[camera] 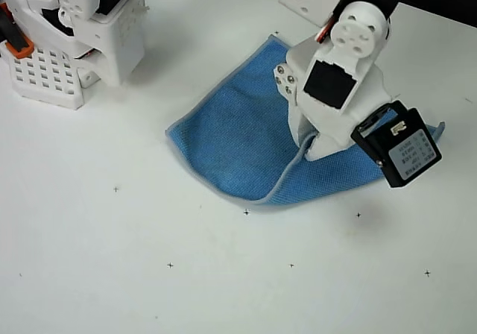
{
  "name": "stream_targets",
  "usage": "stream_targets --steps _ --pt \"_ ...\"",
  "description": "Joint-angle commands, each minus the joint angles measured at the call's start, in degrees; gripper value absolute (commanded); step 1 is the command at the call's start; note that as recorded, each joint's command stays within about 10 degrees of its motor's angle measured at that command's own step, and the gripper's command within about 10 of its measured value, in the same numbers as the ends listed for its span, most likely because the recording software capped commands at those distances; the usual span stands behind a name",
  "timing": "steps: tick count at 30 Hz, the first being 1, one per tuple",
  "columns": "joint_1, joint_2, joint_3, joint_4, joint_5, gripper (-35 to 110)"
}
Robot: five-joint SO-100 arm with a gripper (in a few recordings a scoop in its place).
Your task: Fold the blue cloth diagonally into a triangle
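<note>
The blue cloth [238,136] lies on the white table in the overhead view, with a pale grey hem along its left and lower edges. One part of it is lifted and doubled over. Its hem climbs from the lower fold near the front up into my gripper [307,146]. The white gripper stands over the cloth's right half, shut on that raised edge. The arm hides the cloth beneath it, and a blue tip [438,130] shows past the black camera box [406,155].
The white table [149,259] carries small black cross marks in front of and left of the cloth. Open room lies across the front and the left middle.
</note>
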Motion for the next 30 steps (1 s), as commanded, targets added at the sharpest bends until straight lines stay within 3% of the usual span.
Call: stream_targets --steps 1,30 --pt "-0.35 9.91 -1.32 0.88 0.18 0" --pt "-14.5 16.61 15.03 1.05 12.13 0"
